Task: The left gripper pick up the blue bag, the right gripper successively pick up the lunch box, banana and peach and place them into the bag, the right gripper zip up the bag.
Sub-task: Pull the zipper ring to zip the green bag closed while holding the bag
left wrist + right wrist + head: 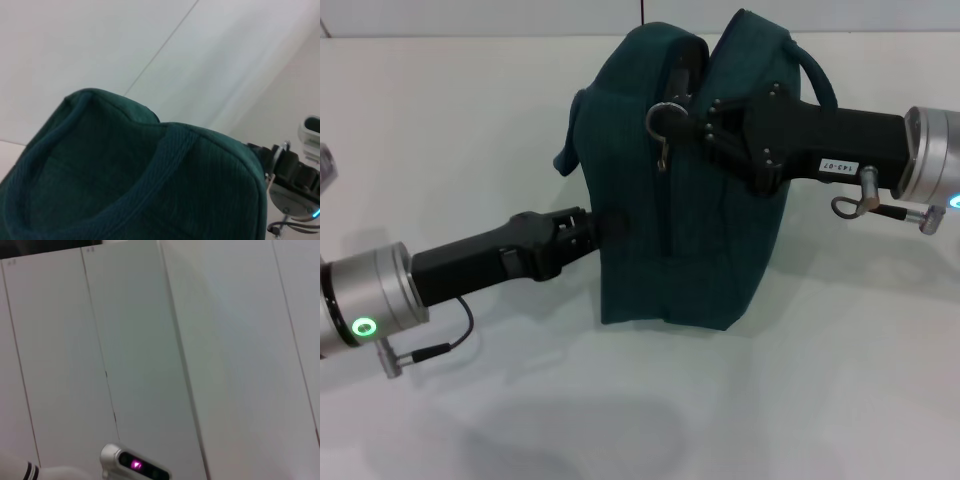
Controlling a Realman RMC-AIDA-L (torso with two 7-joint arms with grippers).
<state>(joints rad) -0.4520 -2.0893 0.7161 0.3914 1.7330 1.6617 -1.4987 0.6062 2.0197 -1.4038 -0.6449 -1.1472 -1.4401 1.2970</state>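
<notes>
The blue bag [690,190] stands upright on the white counter [470,130], dark teal fabric, its top nearly closed with a narrow gap at the zipper. A metal ring zipper pull [663,124] hangs near its top, one loop handle [817,75] arching behind.

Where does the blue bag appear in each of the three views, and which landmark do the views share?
Head view: the blue bag stands at the centre, between both grippers.
Left wrist view: it fills the lower half.
Right wrist view: not in it.
Shared landmark: the right gripper, also at the left wrist view's right edge.
</notes>
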